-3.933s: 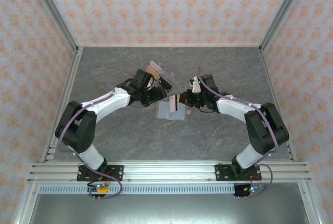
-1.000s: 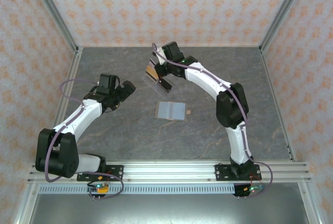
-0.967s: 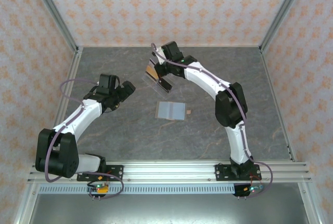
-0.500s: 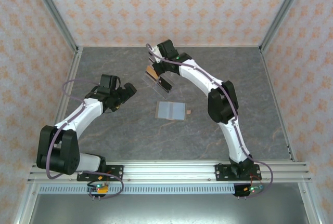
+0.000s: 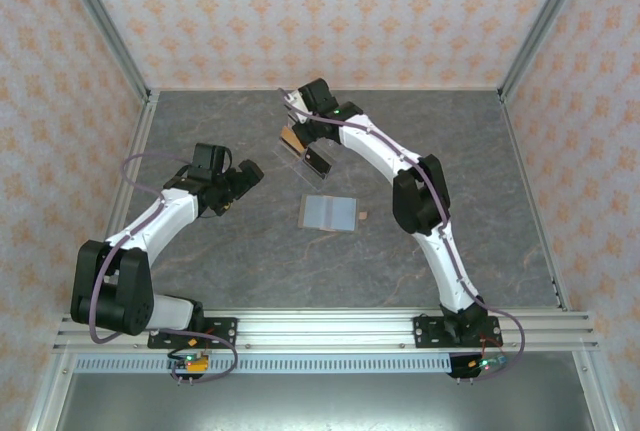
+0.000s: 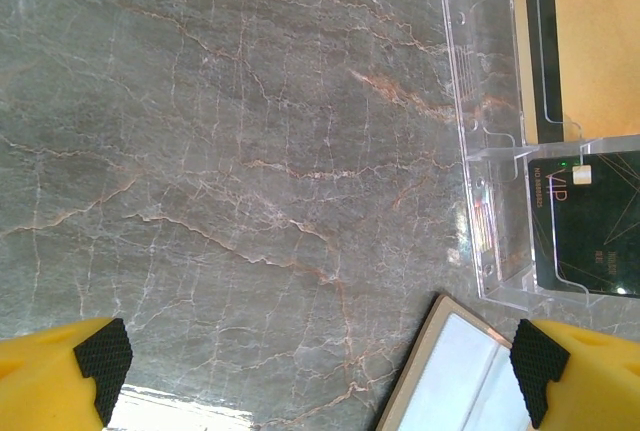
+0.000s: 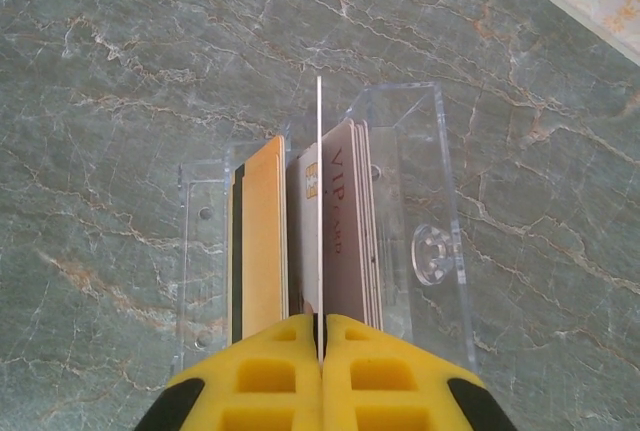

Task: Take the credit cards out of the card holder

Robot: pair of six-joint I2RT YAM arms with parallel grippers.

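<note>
Pinching one thin card [image 7: 319, 181], the right gripper [image 7: 322, 329] has edged back over the card holder [image 7: 432, 251], likely sliding it free; the left gripper [image 6: 318, 366] hangs wide open.

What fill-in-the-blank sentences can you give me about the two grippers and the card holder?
The right gripper is shut on a thin ____, seen edge-on over the clear card holder.
The left gripper is ____ and holds nothing.
In the left wrist view, the VIP card in the holder is ____.
Missing: credit card; open; black.
</note>
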